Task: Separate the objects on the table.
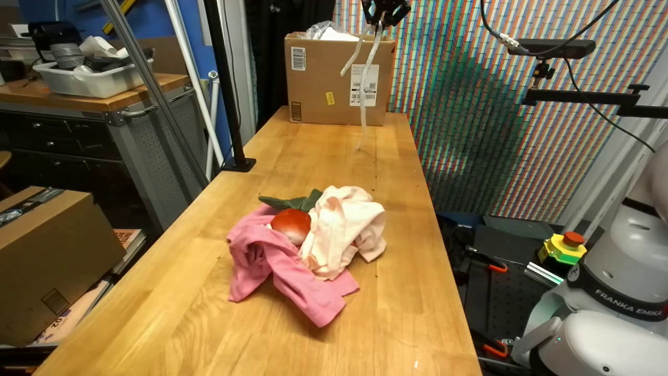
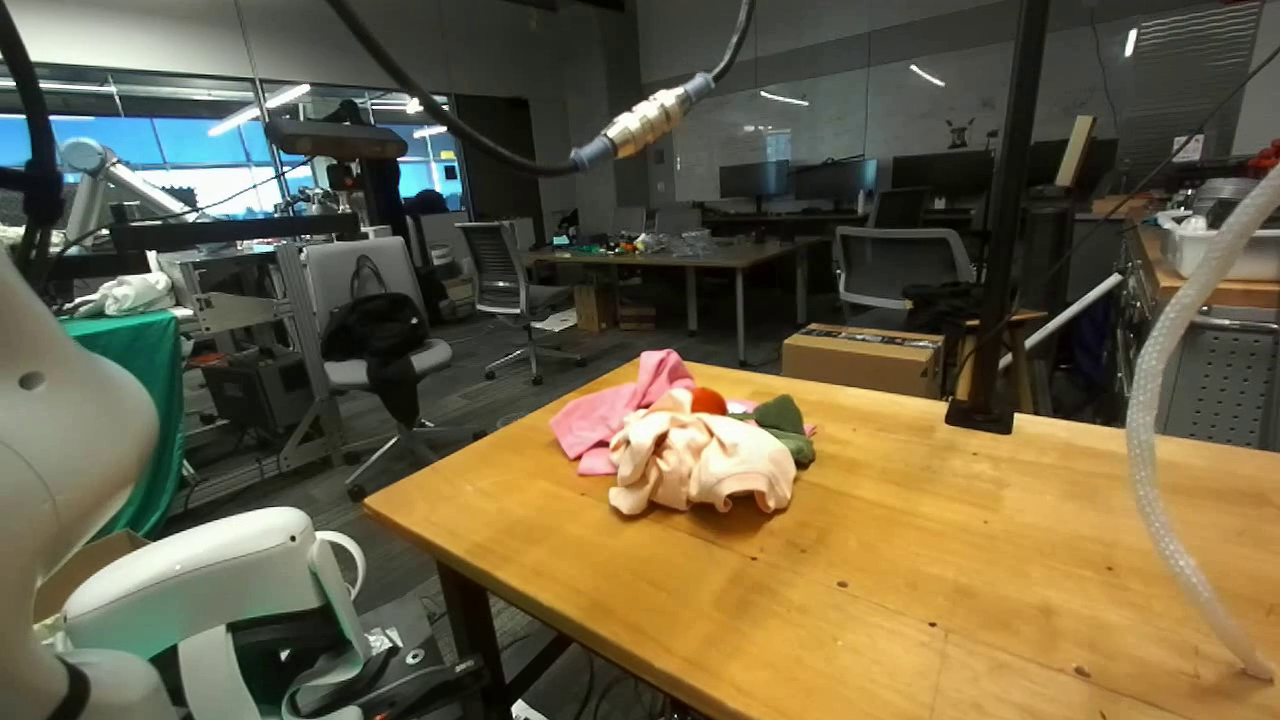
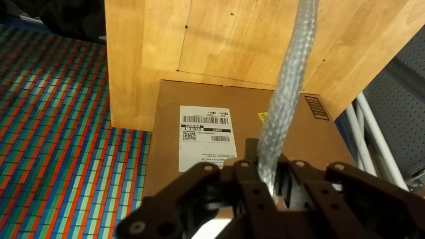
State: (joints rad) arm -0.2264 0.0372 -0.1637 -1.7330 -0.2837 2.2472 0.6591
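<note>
— What's bunched on the table (image 1: 396, 329)?
— Pink cloth (image 1: 292, 271), cream cloth (image 1: 339, 224), red item (image 1: 291, 224) between them, green cloth (image 1: 312, 200) alongside.
— And the gripper (image 1: 380, 23)?
— Well apart, jaws pinched on a white cord (image 3: 288, 83) that hangs before the box (image 1: 318, 99). A black post (image 1: 224, 78) rises from the table's edge.
— Containers?
— Plastic (image 1: 318, 30) and something white (image 1: 339, 35) in the box; clutter (image 1: 100, 48) in the bin (image 1: 99, 86).

Matt pink cloth (image 1: 286, 269), glossy red item (image 1: 290, 224), braided cord (image 3: 288, 88), smooth-wd tbl (image 1: 407, 313)
</note>
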